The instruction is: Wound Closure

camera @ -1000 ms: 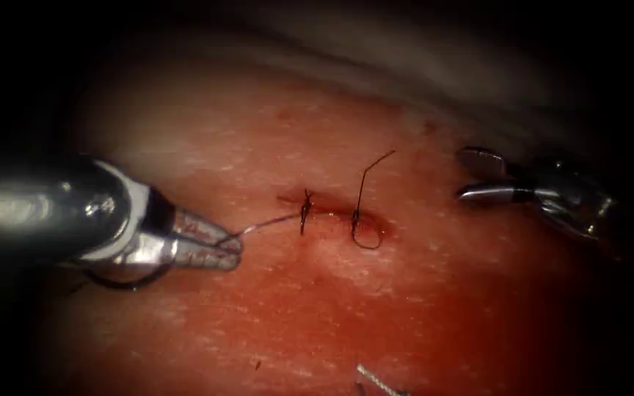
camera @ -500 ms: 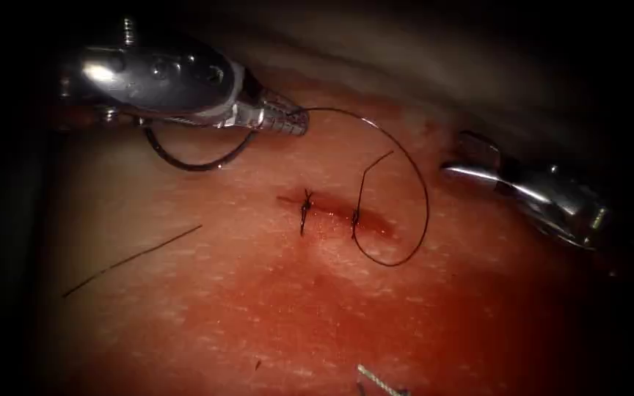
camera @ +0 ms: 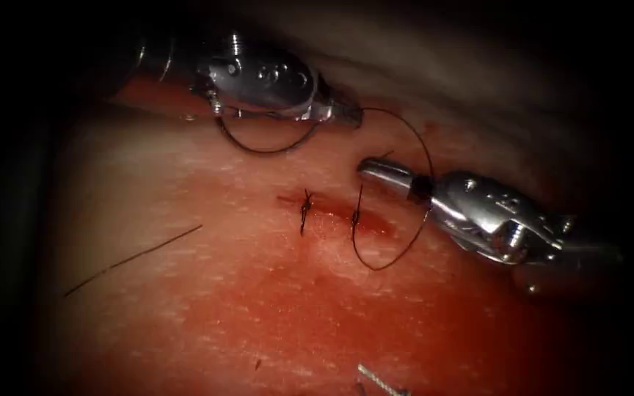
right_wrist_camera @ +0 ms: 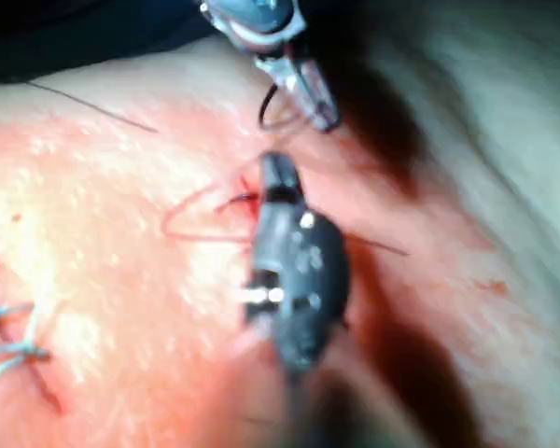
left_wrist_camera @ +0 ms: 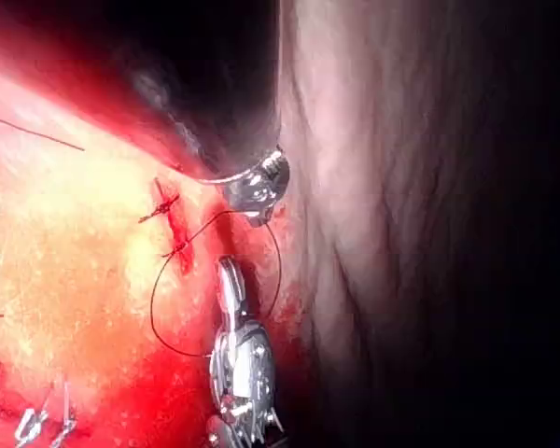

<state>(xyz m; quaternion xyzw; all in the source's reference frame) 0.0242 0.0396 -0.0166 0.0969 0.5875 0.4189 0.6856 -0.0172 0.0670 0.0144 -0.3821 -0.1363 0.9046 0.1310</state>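
Meanwhile, the left arm's steel needle-driver tool point(camera: 350, 116) sat above the cut, over the far edge of the pale pink pork-belly tissue point(camera: 185, 293), its jaws pressed together on the thin dark thread point(camera: 423, 158) right at the tip. The dark curved needle point(camera: 266, 147) hung as an arc beneath that tool's wrist, clear of the tissue; how it was carried there could not be made out — possibly it was pinched further back in the same jaws.

From the left tool's tip the thread swept right and down in a wide loop, passed the neck of the right tool, curved under the cut and rose into the right-hand stitch point(camera: 356, 216). A short free end of thread stood up from that stitch toward the right tool. The short dark-red cut point(camera: 332, 211) also carried a knotted stitch point(camera: 306, 209) at its left end, and glossy red fluid point(camera: 376, 227) pooled at its right end.

The right arm's steel tool point(camera: 379, 172) lay just right of the cut, pointing left, with its tip near the free thread end. Its jaws looked pressed together and seemed to pinch nothing, though the angle was poor.

A loose cut piece of dark thread point(camera: 133, 257) lay well left of the cut.
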